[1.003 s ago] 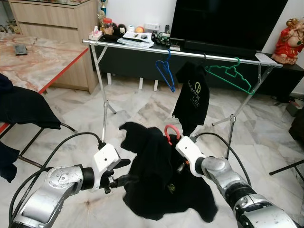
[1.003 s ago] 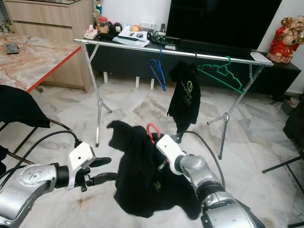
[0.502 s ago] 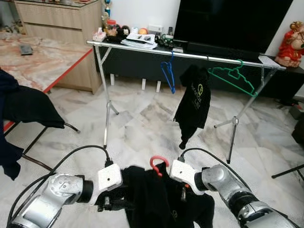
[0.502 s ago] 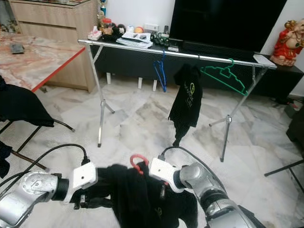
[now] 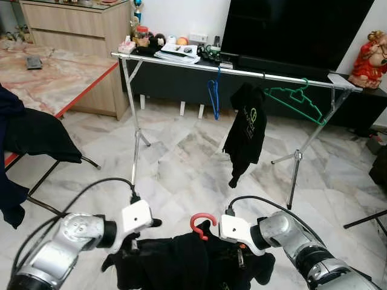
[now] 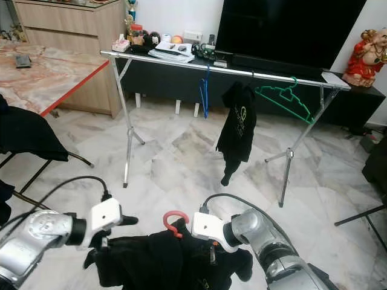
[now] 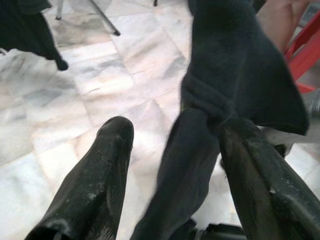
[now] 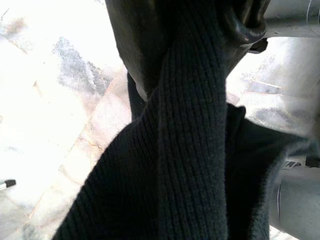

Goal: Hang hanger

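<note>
The right tool (image 5: 240, 261) is clamped on a black garment (image 5: 181, 266) threaded on one red hanger (image 5: 201, 222), whose hook pokes up just beside it. The left tool (image 7: 170, 150), fingers spread wide with a fold of cloth lying between them, props the garment's far side, seemingly to keep it spread out and off the floor. Well ahead of both tools stands one silver rail (image 5: 242, 70), apparently the destination, already carrying three things: one blue hanger (image 5: 213, 96), one hung black shirt (image 5: 247, 130), and one green hanger (image 5: 299, 99).

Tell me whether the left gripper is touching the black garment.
Touching. In the left wrist view the black garment runs between the left gripper's open fingers and presses against one finger.
</note>
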Tool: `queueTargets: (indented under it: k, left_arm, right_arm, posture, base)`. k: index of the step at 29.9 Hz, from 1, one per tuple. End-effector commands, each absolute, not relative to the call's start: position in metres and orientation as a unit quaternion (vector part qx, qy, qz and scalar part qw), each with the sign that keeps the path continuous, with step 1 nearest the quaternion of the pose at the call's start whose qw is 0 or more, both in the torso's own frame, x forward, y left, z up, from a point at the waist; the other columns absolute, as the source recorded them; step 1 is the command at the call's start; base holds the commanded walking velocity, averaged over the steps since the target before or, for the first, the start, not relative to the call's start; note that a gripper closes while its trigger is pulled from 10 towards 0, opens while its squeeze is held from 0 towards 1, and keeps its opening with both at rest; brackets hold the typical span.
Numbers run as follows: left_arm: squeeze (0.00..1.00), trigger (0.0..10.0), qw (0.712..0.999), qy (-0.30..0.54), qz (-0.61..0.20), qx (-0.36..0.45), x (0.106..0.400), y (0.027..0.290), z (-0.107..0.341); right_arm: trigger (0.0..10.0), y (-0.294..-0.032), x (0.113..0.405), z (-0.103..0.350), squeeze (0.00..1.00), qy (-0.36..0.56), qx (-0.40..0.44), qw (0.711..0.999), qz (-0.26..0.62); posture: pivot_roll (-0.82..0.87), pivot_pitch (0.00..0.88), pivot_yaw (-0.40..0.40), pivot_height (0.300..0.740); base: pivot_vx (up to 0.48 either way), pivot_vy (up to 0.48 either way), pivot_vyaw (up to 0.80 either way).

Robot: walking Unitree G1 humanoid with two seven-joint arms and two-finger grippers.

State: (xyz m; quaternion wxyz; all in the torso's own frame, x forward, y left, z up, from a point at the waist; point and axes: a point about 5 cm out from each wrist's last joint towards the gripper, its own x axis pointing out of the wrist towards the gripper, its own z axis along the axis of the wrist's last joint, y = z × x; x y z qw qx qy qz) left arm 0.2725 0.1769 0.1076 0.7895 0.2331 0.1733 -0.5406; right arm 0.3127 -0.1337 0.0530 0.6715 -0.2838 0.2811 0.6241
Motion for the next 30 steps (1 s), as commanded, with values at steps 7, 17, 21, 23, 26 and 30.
queueTargets:
  k: [7,17,21,23,26,30]
  left_arm:
    - [0.00,10.0,0.769,0.173,-0.580,0.207,0.269,0.153,0.098]
    - [0.00,10.0,0.783,0.163,-0.572,0.183,0.273,0.140,0.092]
    - [0.00,5.7,0.785,0.166,-0.571,0.172,0.273,0.137,0.088]
    - [0.00,3.3,0.785,0.166,-0.572,0.170,0.273,0.135,0.086]
    - [0.00,0.9,0.786,0.168,-0.572,0.167,0.272,0.135,0.084]
    - [0.00,0.0,0.788,0.169,-0.569,0.162,0.273,0.134,0.082]
  right_arm:
    - [0.0,-0.117,0.318,0.064,0.00,0.241,-0.278,0.674,0.641]
    - [0.0,-0.107,0.318,0.067,0.00,0.224,-0.277,0.664,0.658]
    - [0.0,-0.105,0.320,0.071,0.00,0.215,-0.274,0.669,0.656]
    - [0.0,-0.105,0.321,0.072,0.00,0.214,-0.274,0.671,0.655]
    - [0.0,-0.104,0.323,0.074,0.00,0.212,-0.273,0.673,0.654]
    - [0.0,-0.104,0.325,0.077,0.00,0.208,-0.272,0.679,0.649]
  posture:
    - [0.07,0.000,-0.124,0.740]
    - [0.06,0.000,-0.127,0.740]
    - [0.05,0.000,-0.127,0.740]
    - [0.05,0.000,-0.126,0.740]
    - [0.05,0.000,-0.126,0.740]
    - [0.05,0.000,-0.126,0.740]
  base:
    - [0.000,0.000,0.00]
    - [0.000,0.000,0.00]
    - [0.000,0.000,0.00]
    - [0.000,0.000,0.00]
    - [0.000,0.000,0.00]
    - [0.000,0.000,0.00]
